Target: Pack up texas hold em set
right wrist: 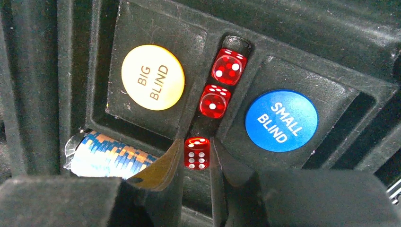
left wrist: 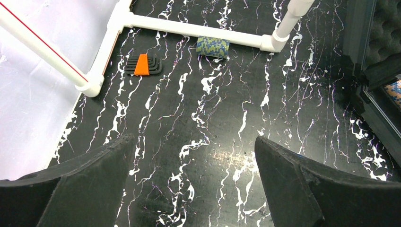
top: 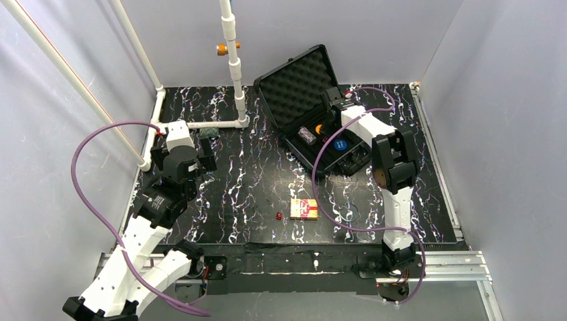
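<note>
Desk (top: 234, 187) of black, white-veined surface is carrying the open black hard plastic case (top: 294, 80) at its far right. Left pincer (left wrist: 193, 139) is hanging wide apart; right pincer (right wrist: 196, 158) is clamping a small red die (right wrist: 196, 152) in the case's slot. Red-yellow card box (top: 304, 209) is lying outside, mid-desk.

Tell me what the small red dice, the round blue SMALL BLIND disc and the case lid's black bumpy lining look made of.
The small red dice: clear-tinted hard plastic, probably acrylic; glossy, light passes through, white pips.
The round blue disc: smooth matte plastic, likely; flat even colour, printed white lettering.
The black lid lining: soft egg-crate foam, judging by its regular dimpled peaks.
</note>
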